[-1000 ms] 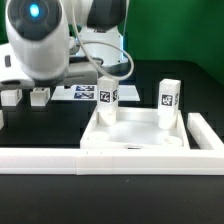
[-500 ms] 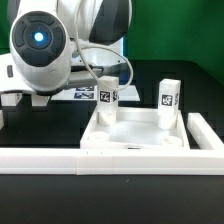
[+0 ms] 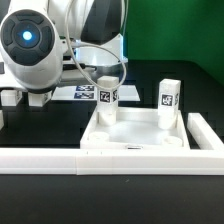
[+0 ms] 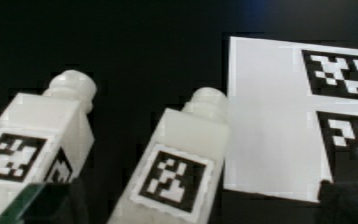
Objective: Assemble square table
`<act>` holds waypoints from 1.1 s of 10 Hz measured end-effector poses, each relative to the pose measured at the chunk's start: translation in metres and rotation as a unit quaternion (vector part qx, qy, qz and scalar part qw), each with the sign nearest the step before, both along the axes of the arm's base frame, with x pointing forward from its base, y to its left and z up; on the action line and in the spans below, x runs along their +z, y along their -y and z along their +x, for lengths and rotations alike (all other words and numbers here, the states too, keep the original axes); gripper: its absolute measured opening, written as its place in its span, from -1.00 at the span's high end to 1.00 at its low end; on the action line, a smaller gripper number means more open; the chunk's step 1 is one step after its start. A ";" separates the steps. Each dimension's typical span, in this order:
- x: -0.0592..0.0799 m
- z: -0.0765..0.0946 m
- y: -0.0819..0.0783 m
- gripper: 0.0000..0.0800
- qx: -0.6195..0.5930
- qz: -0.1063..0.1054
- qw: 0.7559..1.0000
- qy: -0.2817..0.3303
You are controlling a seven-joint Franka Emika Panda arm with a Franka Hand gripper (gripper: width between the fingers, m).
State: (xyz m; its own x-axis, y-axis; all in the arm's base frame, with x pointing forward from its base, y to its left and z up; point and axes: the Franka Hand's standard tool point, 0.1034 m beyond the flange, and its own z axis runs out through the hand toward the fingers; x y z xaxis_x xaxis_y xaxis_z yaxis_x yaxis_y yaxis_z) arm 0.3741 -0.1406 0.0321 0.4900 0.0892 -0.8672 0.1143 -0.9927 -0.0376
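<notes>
The square table's white tray-like top (image 3: pixel 135 135) lies in the middle of the exterior view. Two tagged white legs stand upright in its far corners, one (image 3: pixel 107 97) toward the exterior view's left and one (image 3: pixel 168 101) toward its right. Two more loose legs lie side by side on the black table in the wrist view. My gripper (image 4: pixel 194 207) is open above the leg (image 4: pixel 185 155) nearer the marker board, with a dark fingertip (image 4: pixel 39 203) showing on either side. The other leg (image 4: pixel 43 130) lies outside the fingers. In the exterior view the gripper (image 3: pixel 25 95) hangs low at the far left.
The marker board (image 4: pixel 309 100) lies flat right beside the loose legs and shows behind the arm (image 3: pixel 82 93). A long white L-shaped rail (image 3: pixel 100 161) runs along the front and up the exterior view's right side (image 3: pixel 205 135) of the top.
The arm has swung toward the exterior view's left over the loose legs. The gripper has stayed open; the loose leg nearer the marker board has shifted a little.
</notes>
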 end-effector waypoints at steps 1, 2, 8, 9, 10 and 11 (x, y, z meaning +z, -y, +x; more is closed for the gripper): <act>-0.003 -0.003 0.001 -0.62 -0.004 -0.001 1.000 -0.002; -0.011 -0.008 0.000 -0.62 -0.016 -0.004 1.000 -0.006; -0.028 -0.024 -0.009 -0.62 -0.010 0.000 1.000 -0.010; -0.028 -0.024 -0.010 -0.29 -0.008 0.001 1.000 -0.010; -0.028 -0.024 -0.010 0.06 -0.007 0.003 1.000 -0.010; -0.028 -0.024 -0.011 0.06 -0.005 0.004 1.000 -0.010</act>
